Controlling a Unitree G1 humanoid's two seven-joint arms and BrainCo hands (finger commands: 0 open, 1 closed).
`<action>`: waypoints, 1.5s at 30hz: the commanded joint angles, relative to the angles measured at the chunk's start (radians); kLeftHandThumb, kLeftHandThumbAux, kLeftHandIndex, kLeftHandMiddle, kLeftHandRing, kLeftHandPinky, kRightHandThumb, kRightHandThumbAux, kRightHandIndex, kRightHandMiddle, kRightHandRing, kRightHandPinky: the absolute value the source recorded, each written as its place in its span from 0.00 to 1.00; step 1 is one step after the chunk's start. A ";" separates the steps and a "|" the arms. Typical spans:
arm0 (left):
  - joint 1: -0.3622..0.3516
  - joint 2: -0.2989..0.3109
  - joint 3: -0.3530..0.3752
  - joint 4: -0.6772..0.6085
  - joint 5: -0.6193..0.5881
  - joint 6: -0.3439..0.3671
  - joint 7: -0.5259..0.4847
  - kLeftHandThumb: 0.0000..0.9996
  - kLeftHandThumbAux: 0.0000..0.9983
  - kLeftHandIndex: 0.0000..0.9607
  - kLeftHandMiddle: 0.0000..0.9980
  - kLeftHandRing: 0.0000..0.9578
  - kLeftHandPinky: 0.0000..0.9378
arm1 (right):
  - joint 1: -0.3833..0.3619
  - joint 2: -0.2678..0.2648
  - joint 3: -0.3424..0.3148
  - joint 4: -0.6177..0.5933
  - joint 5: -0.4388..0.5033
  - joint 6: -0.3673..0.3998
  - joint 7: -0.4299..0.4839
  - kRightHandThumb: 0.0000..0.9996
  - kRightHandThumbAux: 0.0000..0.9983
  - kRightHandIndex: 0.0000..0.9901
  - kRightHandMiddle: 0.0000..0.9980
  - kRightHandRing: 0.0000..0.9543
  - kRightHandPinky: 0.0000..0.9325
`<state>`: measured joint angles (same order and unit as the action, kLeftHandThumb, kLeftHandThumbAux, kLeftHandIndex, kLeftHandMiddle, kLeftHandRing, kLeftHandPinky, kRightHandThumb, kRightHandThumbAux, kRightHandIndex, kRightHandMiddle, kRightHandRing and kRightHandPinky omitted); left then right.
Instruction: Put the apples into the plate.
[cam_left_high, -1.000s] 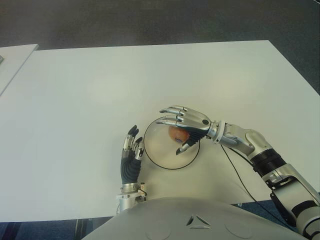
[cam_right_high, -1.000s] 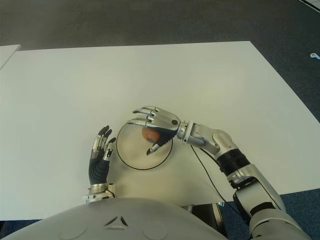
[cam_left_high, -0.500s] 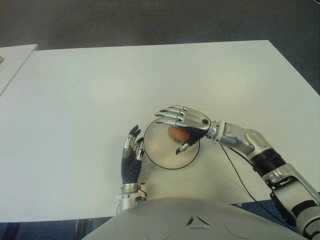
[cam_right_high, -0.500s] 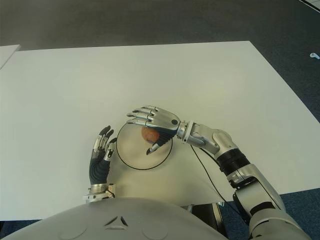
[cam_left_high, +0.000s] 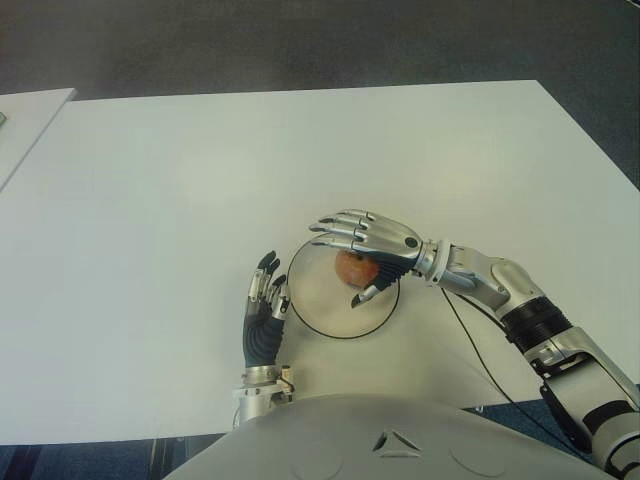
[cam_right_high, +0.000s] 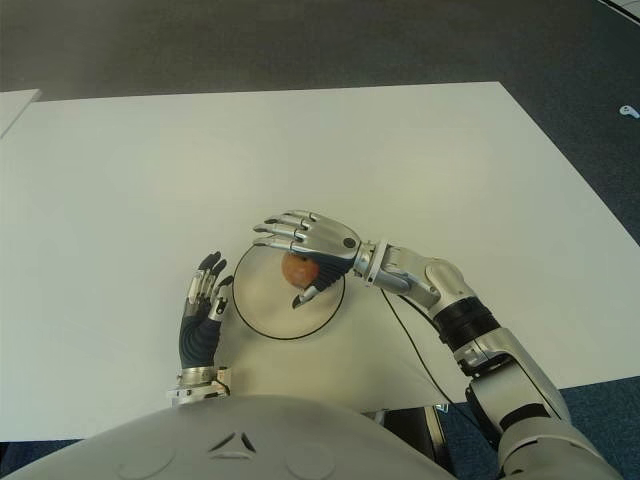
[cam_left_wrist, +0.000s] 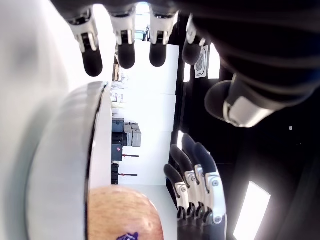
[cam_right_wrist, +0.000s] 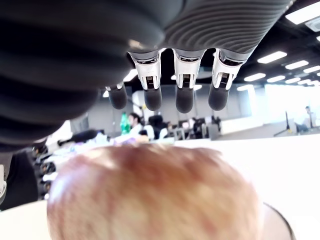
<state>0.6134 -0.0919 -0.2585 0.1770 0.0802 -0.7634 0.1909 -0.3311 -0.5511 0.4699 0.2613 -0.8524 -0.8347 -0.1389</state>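
A reddish apple (cam_left_high: 353, 267) sits inside the round, dark-rimmed plate (cam_left_high: 320, 322) near the table's front edge. My right hand (cam_left_high: 340, 265) hovers over it with fingers spread wide and thumb pointing down beside the fruit, open. The right wrist view shows the apple (cam_right_wrist: 155, 195) just below the palm, with the fingertips (cam_right_wrist: 182, 100) stretched out beyond it and not touching. My left hand (cam_left_high: 265, 300) shows just left of the plate, fingers straight and holding nothing. Its wrist view shows the plate rim (cam_left_wrist: 65, 165) and the apple (cam_left_wrist: 125, 215).
The white table (cam_left_high: 200, 180) stretches far ahead and to both sides. A second white table's corner (cam_left_high: 30, 115) shows at the far left. A thin black cable (cam_left_high: 470, 345) runs under my right forearm. Dark carpet lies beyond the table.
The right hand has shifted slightly up and away from the apple, uncovering more of it. The apple and the left hand have stayed put.
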 joint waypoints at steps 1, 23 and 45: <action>0.048 -0.024 -0.007 0.028 -0.009 0.035 -0.006 0.04 0.48 0.11 0.09 0.11 0.19 | 0.026 0.051 -0.052 0.017 0.185 0.072 0.074 0.06 0.40 0.00 0.00 0.00 0.01; 0.100 -0.049 -0.021 -0.026 0.052 0.046 0.065 0.09 0.41 0.13 0.11 0.14 0.23 | 0.140 0.159 -0.371 -0.079 1.051 0.673 0.478 0.11 0.49 0.05 0.06 0.04 0.04; 0.155 -0.057 -0.026 -0.106 0.110 0.067 0.165 0.11 0.40 0.18 0.10 0.10 0.12 | 0.336 0.366 -0.611 -0.188 1.312 0.987 0.413 0.20 0.49 0.14 0.19 0.15 0.17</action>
<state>0.7269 -0.0798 -0.2890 0.0811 0.1637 -0.7167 0.3169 -0.0346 -0.2106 -0.1219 0.0939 0.4390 0.1157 0.2913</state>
